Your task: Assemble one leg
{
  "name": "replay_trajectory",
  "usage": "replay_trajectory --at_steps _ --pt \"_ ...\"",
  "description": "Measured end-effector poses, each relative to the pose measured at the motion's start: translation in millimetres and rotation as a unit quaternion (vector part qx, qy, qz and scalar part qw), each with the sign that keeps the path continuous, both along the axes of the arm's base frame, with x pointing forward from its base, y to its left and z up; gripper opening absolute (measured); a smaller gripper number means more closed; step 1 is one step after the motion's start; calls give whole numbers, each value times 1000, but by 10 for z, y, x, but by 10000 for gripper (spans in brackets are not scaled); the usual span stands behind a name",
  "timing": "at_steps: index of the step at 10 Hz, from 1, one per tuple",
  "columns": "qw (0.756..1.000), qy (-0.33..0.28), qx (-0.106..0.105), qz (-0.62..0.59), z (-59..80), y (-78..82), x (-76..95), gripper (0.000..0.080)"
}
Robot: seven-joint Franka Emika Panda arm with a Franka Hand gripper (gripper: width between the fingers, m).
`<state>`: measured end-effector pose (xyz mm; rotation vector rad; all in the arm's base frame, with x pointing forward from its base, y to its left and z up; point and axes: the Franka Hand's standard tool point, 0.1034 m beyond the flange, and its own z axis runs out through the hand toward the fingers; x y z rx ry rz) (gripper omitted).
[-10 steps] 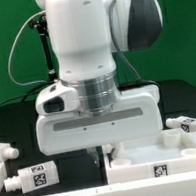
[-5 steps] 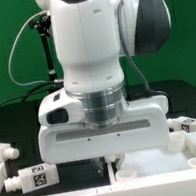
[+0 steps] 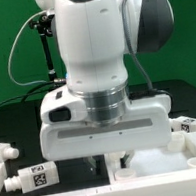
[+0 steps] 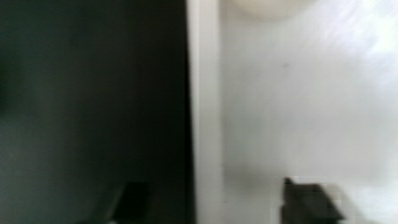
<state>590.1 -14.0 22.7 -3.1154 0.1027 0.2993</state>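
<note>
A white leg [image 3: 34, 177] with a black-and-white tag lies on the black table at the exterior view's lower left. A second leg [image 3: 3, 152] lies at the far left and a third [image 3: 191, 125] at the right. My gripper [image 3: 105, 163] hangs low over the left wall of the large white tabletop piece [image 3: 161, 168], away from all the legs. In the wrist view my gripper [image 4: 219, 205] is open, with its dark fingertips [image 4: 311, 200] on either side of the tabletop's edge [image 4: 199, 110]. It holds nothing.
The arm's wide white hand body [image 3: 106, 133] hides the middle of the table. A black stand with cables [image 3: 44, 43] rises at the back left against the green backdrop. The tabletop's round hole [image 4: 263, 8] shows in the wrist view.
The arm has moved a little to the exterior view's right, bringing the gripper onto the tabletop piece's left edge. The legs have not moved.
</note>
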Motion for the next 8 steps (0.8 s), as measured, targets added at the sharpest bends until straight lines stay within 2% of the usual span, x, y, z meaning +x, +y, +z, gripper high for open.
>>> replay_trajectory --at_steps 1,2,3,4,8 --pt "1000 3 3 4 162 93 -84 467" --pt "1000 5 5 4 342 195 -165 467" --pt "1000 8 7 8 536 293 -223 615" --pt "1000 2 5 16 649 365 -211 639" --pt "1000 14 6 15 611 386 -263 648"
